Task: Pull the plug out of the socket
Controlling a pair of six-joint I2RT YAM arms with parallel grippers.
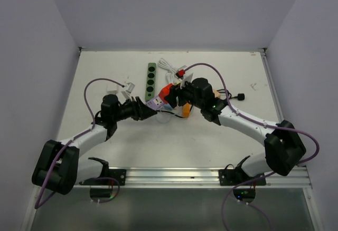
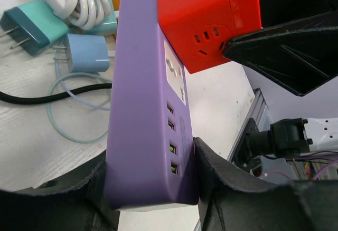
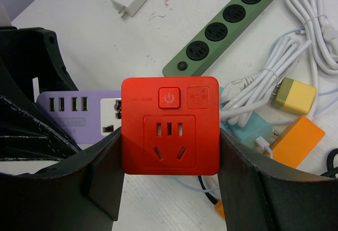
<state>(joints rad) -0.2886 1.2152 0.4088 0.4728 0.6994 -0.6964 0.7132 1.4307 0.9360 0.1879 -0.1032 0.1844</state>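
Note:
A red cube plug (image 3: pixel 170 125) sits against the outlet face of a lavender-purple strip (image 2: pixel 142 83), and both are lifted over the table's middle. My right gripper (image 3: pixel 170 154) is shut on the red cube's two sides. My left gripper (image 2: pixel 150 175) is shut on the USB end of the purple strip (image 1: pixel 156 103). The two grippers meet nose to nose, the left gripper (image 1: pixel 146 109) beside the right gripper (image 1: pixel 178 95). The dark-green socket strip (image 3: pixel 227 28) lies flat behind them with nothing plugged into its four round sockets.
Under and behind the grippers lie coiled white cables (image 3: pixel 311 25), a yellow charger (image 3: pixel 294 95), an orange strip (image 3: pixel 298 141), a teal plug (image 2: pixel 29 25), a light-blue charger (image 2: pixel 87 51) and a black cord (image 2: pixel 53 94). A small white adapter (image 3: pixel 131 3) lies at the far left.

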